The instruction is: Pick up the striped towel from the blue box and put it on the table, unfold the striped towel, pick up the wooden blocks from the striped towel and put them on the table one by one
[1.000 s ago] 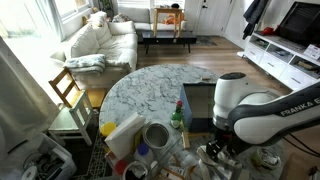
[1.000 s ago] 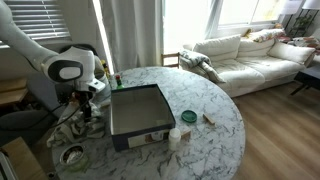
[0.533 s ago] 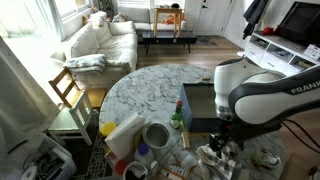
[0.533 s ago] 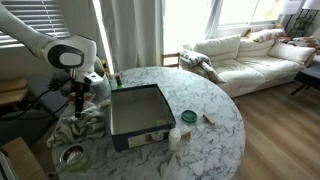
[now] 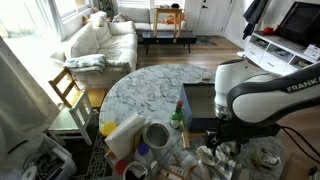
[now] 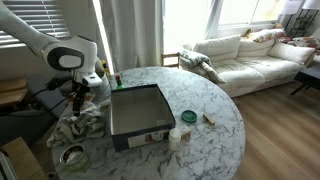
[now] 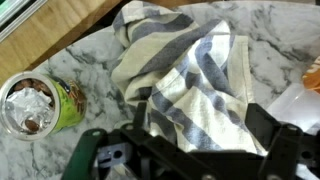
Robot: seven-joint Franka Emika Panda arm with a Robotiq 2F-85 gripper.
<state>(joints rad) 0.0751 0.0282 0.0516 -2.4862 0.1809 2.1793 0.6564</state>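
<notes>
Unfolding stage. The striped towel (image 7: pixel 190 80) lies crumpled on the marble worktop (image 6: pixel 205 100), just beside the box (image 6: pixel 140 136) and out of it, so the transfer appears done. The hand (image 7: pixel 187 150) hangs directly over the heap, its fingers apart on either side of the folds and clamped on nothing. The next move probably calls for pinching one free edge and drawing it outward to flatten the cloth. No wooden blocks show on the towel; they may sit within the folds.
</notes>
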